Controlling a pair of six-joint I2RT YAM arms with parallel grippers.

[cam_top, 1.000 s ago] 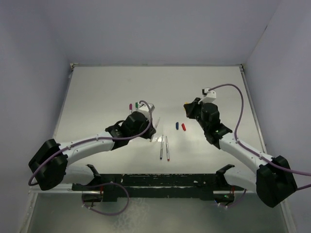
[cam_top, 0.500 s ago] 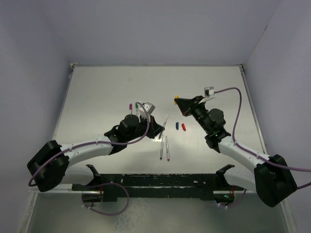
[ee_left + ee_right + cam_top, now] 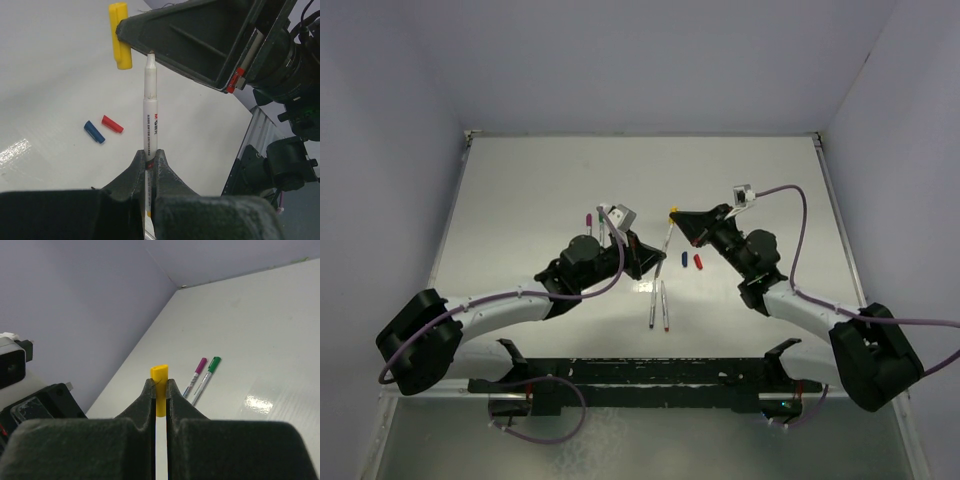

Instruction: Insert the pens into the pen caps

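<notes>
Pinching narrow on the lower barrel of a pen (image 3: 150, 107), the left tool (image 3: 150, 167) holds it clear of the worktop (image 3: 520, 180) with the pale nib aimed up at the right tool (image 3: 159, 388), whose jaws are clamped on the yellow cap (image 3: 120, 37). From the left wrist the nib sits just beside the cap, close against the edge of the right tool's finger. It is not inside the cap, and whether it touches anything cannot be told. Further out, the blue cap (image 3: 94, 132) and red cap (image 3: 112, 124) lie loose side by side on the worktop, and two bare pens (image 3: 658, 305) rest parallel nearer the arm bases. Toward the far left, the purple pen (image 3: 196, 374) and green pen (image 3: 206, 373) lie together with their caps apparently on. By that reading two of five are done, the yellow pair is lined up but not mated, and blue and red are untouched. Compared with a second ago, the right arm has swung left and stretched toward the centre, bringing the yellow cap from well apart to just over the nib. The left tool has pushed a little right and tipped the pen up to meet it. Everything lying on the worktop is unmoved.
</notes>
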